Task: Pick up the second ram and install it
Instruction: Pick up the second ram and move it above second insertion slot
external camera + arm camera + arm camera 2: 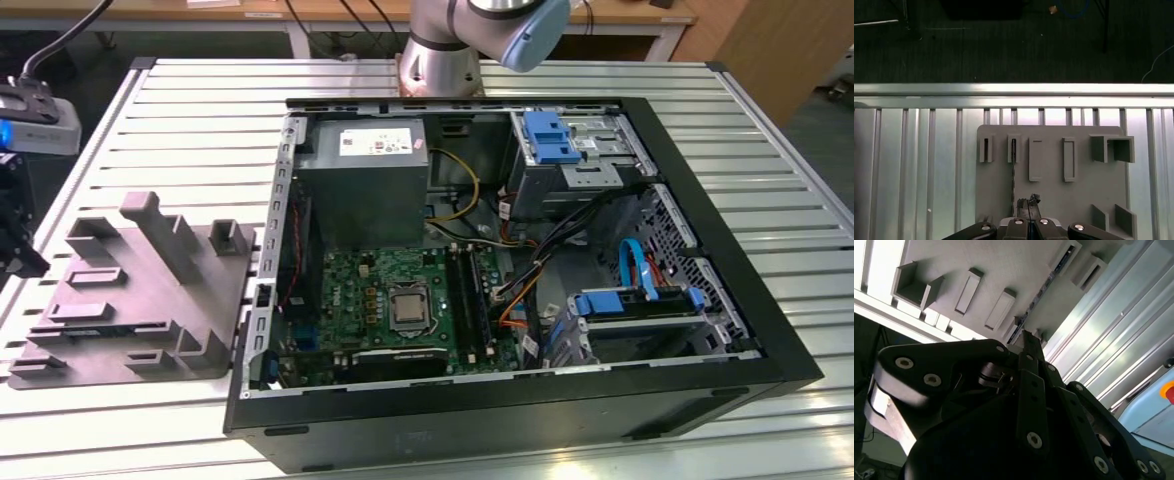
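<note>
The second ram (1013,180) is a thin dark strip standing on edge in a slot of the grey fixture (1054,200). In the second wrist view the ram (1046,282) runs as a dark line across the fixture (1004,270). My gripper (1029,202) hangs above the fixture, its tips just beside the near end of the ram. The black fingers (1026,340) come together to one narrow tip with nothing between them. In the exterior view the grey fixture (134,290) lies on the slatted table, to the exterior view's left of the open computer case (534,300).
Inside the case, the green motherboard (360,290) carries long black slots (467,295) beside the processor socket. Cables, a power supply (367,170) and blue drive brackets (550,135) crowd the case. The arm's base (441,50) stands behind it. The table edge (1014,90) drops to dark floor.
</note>
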`<state>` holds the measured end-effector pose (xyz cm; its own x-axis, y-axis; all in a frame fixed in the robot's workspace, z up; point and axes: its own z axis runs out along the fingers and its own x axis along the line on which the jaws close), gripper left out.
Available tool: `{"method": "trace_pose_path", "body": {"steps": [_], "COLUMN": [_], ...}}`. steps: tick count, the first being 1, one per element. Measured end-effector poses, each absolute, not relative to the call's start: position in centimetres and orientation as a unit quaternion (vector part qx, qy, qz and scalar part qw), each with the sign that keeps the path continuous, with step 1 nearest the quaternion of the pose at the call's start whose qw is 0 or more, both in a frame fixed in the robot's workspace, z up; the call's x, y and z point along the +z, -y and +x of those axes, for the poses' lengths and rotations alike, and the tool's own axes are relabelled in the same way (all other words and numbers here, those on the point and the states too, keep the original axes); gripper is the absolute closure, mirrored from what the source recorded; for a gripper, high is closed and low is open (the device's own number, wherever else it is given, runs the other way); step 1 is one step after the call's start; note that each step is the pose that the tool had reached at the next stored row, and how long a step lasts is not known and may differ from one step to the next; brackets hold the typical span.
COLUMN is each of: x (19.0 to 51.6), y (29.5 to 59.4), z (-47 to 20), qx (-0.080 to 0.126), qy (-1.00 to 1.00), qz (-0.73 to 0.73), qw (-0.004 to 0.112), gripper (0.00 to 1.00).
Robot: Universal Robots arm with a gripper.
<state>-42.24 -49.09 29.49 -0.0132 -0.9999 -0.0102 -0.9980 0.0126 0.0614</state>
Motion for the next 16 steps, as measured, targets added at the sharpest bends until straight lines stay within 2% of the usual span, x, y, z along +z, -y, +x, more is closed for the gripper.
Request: {"method": "trace_pose_path", "body": {"steps": [16], "x": [27.5], "y": [49.6], "z": [-42.3], "qx": [-0.025], "qy": [0.714], "qz": [0.699], "qw": [0.017], "gripper": [0.90]}}
